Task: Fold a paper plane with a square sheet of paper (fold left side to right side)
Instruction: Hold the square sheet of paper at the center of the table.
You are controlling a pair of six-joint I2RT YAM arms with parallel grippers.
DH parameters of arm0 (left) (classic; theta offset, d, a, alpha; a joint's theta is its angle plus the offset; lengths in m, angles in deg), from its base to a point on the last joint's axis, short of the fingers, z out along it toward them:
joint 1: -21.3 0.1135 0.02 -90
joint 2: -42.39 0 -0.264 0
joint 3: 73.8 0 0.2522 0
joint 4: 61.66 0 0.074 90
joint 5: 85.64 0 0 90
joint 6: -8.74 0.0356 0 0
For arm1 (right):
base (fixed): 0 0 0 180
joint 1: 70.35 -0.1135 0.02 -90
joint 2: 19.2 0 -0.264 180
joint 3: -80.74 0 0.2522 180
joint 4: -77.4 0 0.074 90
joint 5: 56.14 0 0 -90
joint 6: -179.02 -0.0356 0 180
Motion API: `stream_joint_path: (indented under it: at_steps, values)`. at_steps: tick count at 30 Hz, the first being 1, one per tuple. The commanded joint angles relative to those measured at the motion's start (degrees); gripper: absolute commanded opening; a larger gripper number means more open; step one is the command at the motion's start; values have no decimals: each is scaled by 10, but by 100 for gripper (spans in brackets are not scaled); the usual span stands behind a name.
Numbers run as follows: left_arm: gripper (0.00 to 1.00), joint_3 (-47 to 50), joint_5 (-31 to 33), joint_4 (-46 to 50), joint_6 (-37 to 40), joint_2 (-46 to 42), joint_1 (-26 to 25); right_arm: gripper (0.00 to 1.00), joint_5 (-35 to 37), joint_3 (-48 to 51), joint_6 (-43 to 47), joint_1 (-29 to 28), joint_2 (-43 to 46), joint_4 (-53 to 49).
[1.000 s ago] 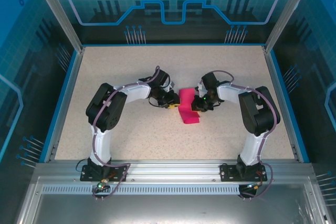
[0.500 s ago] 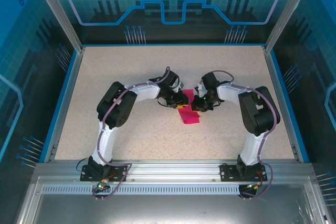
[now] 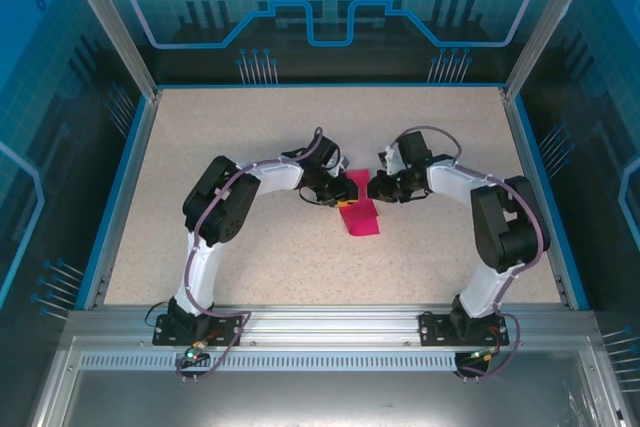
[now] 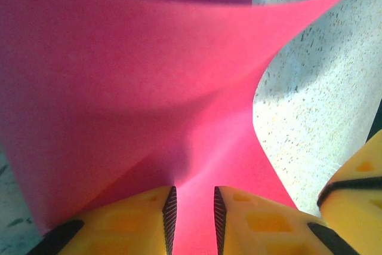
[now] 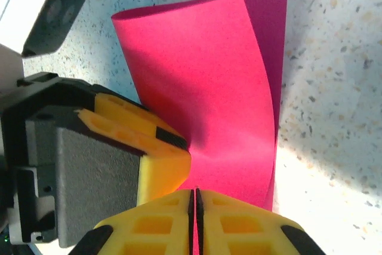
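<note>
Between the ribbed pads (image 4: pixel 170 210) of the left gripper (image 4: pixel 192 222) only a narrow slot is left. The paper (image 4: pixel 137 88) runs up out of that slot, not pinched there, and billows away in a broad curl.

Just right of the left gripper, across the paper, the right gripper (image 5: pixel 193 219) has its jaws pressed to a hairline. A sliver of pink shows in the seam, but it does not hold the paper. From the right wrist, one yellow finger (image 5: pixel 149 147) of the left gripper lies against the paper's left edge, hard beside the right gripper's tips.

From above, the paper reads as a strip longer than it is wide. Its long axis runs from the far side of the table (image 3: pixel 250 137) toward the near side, slanting a little rightward as it comes nearer. The far end is lifted between the two grippers, at the left gripper's right. The near end lies flat on the table, nearer than the left gripper and to its right. The sheet is bent over itself: the right wrist view shows a bright face curling over a darker one along the right edge.

From above, the wrists cover the paper's far left corner. In the left wrist view the paper spills past the top and left frame edges, so its outline there is lost. Whether any crease has been pressed flat I cannot tell.
</note>
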State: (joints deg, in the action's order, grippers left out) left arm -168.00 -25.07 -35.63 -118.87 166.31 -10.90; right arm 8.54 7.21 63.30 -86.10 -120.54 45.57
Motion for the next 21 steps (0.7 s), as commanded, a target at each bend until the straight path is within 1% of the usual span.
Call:
stream_joint_path:
  at_steps: [1,7,11,17,21]
  values:
    - [27,22,26,49,-7,21,-2,12,-17,-32,-11,4,-38,17]
    - [27,20,23,49,-5,21,-3,12,-12,-67,-12,0,-91,16]
    - [27,20,22,48,0,17,-4,12,3,-87,-11,-3,-123,-12]
    - [34,19,6,33,2,-16,-5,12,39,-92,-18,-4,-144,-55]
    - [37,19,-7,24,6,-44,-6,12,47,-90,-16,-5,-148,-65]
